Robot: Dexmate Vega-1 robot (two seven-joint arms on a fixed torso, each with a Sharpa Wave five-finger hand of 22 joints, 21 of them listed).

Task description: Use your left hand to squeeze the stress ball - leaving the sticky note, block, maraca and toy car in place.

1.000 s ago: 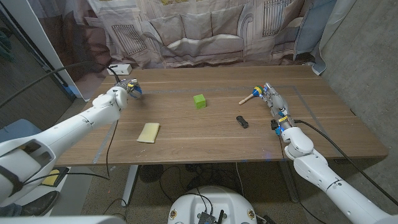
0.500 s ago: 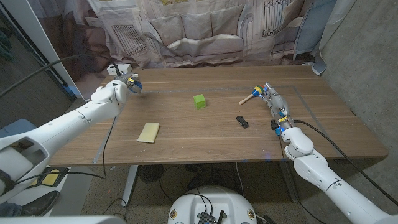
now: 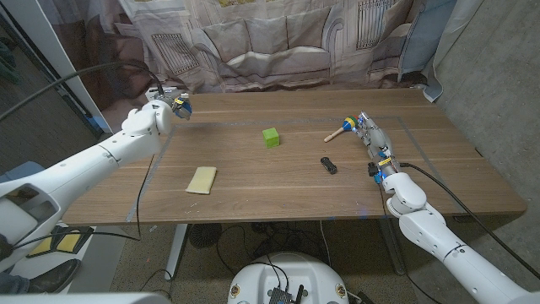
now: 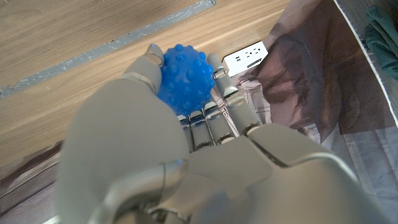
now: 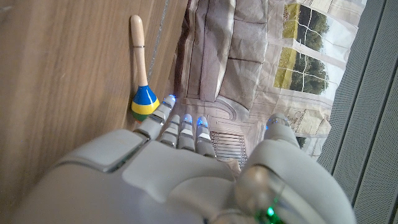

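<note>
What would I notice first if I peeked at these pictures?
Probably the bumpy blue stress ball, gripped in the robot's left hand at the table's far left corner. Next, the bright green block near the middle of the wooden table, with a yellow sticky note nearer the front. The striped maraca lies right by the right hand.

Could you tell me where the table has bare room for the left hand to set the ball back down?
Bare wood lies between the sticky note and block, and along the near edge. It is crowded by the toy car, maraca and right hand.
</note>
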